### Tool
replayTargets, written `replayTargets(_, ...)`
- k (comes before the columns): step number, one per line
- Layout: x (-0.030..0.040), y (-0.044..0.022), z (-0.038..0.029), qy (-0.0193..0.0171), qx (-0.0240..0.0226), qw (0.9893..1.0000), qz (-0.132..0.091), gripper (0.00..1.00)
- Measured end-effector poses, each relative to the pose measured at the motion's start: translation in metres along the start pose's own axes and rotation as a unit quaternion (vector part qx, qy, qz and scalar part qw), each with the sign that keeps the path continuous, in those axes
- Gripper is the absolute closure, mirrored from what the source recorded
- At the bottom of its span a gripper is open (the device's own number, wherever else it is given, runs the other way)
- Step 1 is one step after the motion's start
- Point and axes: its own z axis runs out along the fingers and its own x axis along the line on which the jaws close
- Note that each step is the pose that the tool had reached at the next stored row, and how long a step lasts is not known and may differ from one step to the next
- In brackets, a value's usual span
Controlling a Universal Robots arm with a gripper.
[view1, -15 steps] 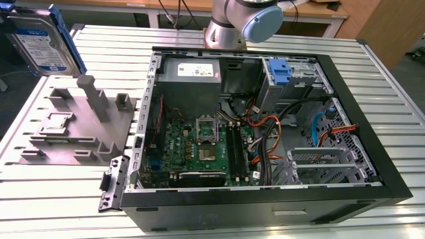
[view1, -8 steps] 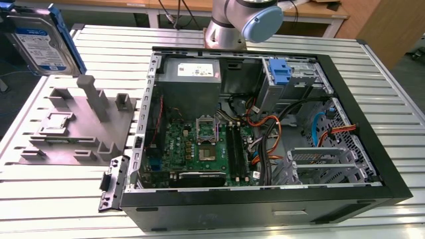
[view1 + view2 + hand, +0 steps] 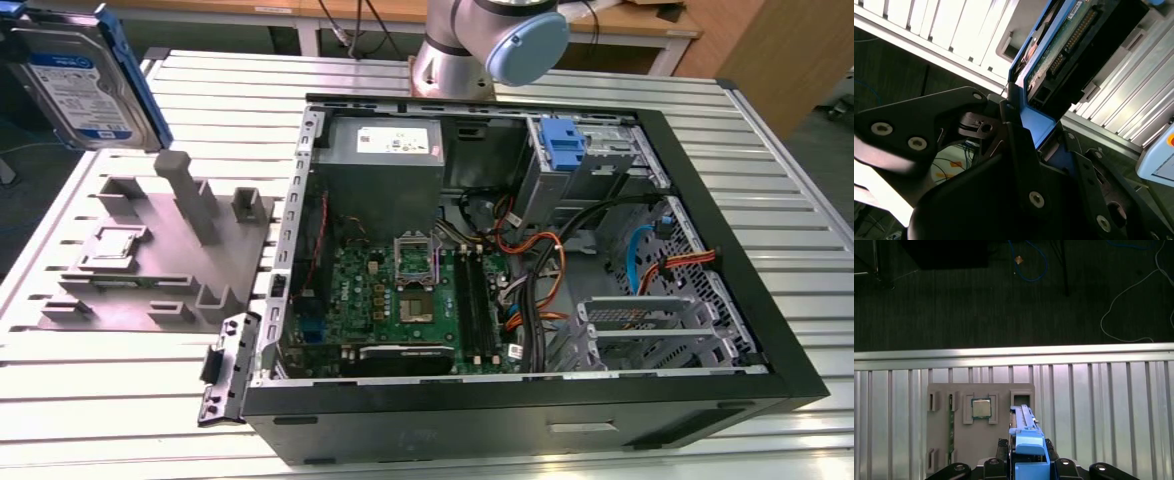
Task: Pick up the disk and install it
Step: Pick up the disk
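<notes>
Slatted metal surface (image 3: 134, 400), dark floor past its edge.

Disk (image 3: 80, 85) is in the air at the upper left of the exterior view, label toward the camera, roughly on edge and a bit tilted. It's clear of the grey fixture (image 3: 147, 260) below it.

Claw (image 3: 1034, 125) is clamped on the disk. In the second wrist view the black fingers (image 3: 1004, 112) pinch one end at the blue rail (image 3: 1036, 125), and the first wrist view shows that blue end sitting between them.

Handling, my read:
- Stiff metal body, dense for its size. It won't flex but will swing the wrist if moved fast.
- Shock-sensitive, so no knocks against sheet metal.
- Green board (image 3: 1064, 45) and its connector pins are bare on the underside. Keep contact off those.
- Plastic rails are smooth and may give slightly. An end grip leaves a long lever, so slip or twist looks like the main risk.
- Best hold: rails or the solid side edges, not label or board.

Fixture carries a small chip (image 3: 981, 408) in a pocket. Open case (image 3: 534, 400) lies at centre-right of the exterior view, with a blue latch (image 3: 567, 150) at its upper right and a metal cage (image 3: 654, 325) at lower right. Arm base (image 3: 487, 40) sits top centre.
</notes>
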Motion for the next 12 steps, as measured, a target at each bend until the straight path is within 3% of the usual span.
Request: replayTargets(12,-0.0002,0.0002,-0.0047,0.0,0.0,1.0,0.0,0.63)
